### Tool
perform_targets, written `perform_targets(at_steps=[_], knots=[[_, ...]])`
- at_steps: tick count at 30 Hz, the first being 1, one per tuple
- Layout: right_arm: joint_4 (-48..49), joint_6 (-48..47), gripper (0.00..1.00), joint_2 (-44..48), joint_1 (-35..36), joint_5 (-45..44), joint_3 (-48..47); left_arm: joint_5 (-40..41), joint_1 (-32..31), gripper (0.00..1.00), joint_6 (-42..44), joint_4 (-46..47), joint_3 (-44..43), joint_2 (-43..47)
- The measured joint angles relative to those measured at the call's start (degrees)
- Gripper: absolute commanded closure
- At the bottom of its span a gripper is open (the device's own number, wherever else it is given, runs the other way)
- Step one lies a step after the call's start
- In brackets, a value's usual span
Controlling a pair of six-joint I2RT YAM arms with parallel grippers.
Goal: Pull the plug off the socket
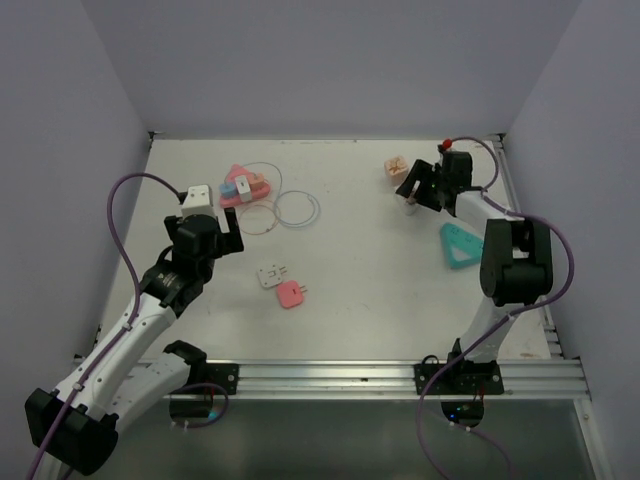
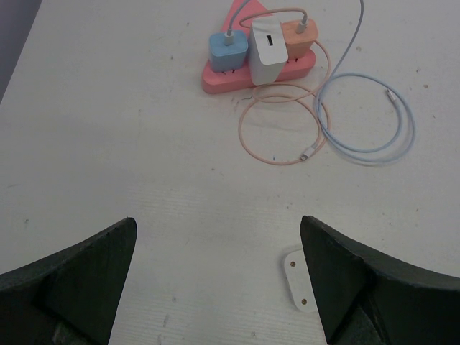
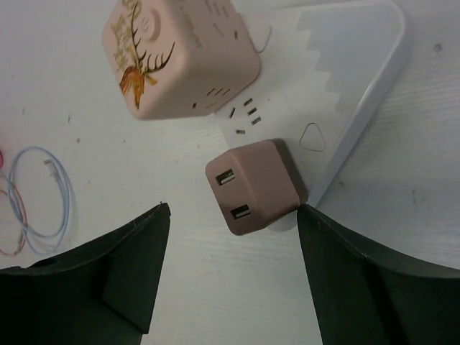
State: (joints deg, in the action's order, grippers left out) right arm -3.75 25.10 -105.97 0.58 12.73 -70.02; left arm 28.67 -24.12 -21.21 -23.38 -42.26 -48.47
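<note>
A white triangular socket strip [image 3: 345, 79] lies at the far right of the table. A brownish-pink two-port USB plug [image 3: 255, 187] is plugged into it, with a pink cube with a deer drawing [image 3: 180, 57] beside it. My right gripper [image 3: 231, 208] is open, its fingers either side of and just short of the plug, touching nothing. In the top view it [image 1: 415, 190] hovers by the cube [image 1: 395, 166]. My left gripper [image 2: 218, 223] is open and empty, well short of a pink socket strip [image 2: 215, 77] that holds blue, white and orange plugs.
A loose white plug [image 1: 271, 276] and a loose pink plug [image 1: 291, 293] lie mid-table; the white one also shows by my left gripper's right finger [image 2: 296, 279]. Coiled orange and blue cables [image 2: 359, 136] trail from the pink strip. A teal triangular strip [image 1: 460, 245] lies beside the right arm.
</note>
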Motion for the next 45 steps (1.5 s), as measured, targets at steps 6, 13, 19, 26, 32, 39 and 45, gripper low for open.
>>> perform_targets(at_steps=[6, 13, 19, 26, 32, 39, 45], knots=[[1.81, 2.89, 0.26, 3.37, 2.64, 2.4, 5.27, 0.0, 0.0, 0.0, 0.0, 0.0, 0.0, 0.0], [8.24, 8.79, 0.26, 9.77, 0.79, -0.26, 10.93, 0.0, 0.0, 0.0, 0.0, 0.0, 0.0, 0.0], [15.08, 16.2, 0.27, 11.1, -1.99, -4.57, 15.98, 0.0, 0.0, 0.0, 0.0, 0.0, 0.0, 0.0], [22.62, 23.15, 0.27, 6.01, -5.11, -6.19, 18.34, 0.0, 0.0, 0.0, 0.0, 0.0, 0.0, 0.0], [25.44, 26.16, 0.27, -0.61, -5.09, -5.86, 17.62, 0.0, 0.0, 0.0, 0.0, 0.0, 0.02, 0.0], [31.69, 29.22, 0.28, -4.17, -5.09, -4.98, 17.2, -0.02, 0.0, 0.0, 0.0, 0.0, 0.02, 0.0], [38.23, 32.15, 0.29, -7.19, -5.09, -2.93, 17.2, -0.15, 0.0, 0.0, 0.0, 0.0, 0.04, 0.0]])
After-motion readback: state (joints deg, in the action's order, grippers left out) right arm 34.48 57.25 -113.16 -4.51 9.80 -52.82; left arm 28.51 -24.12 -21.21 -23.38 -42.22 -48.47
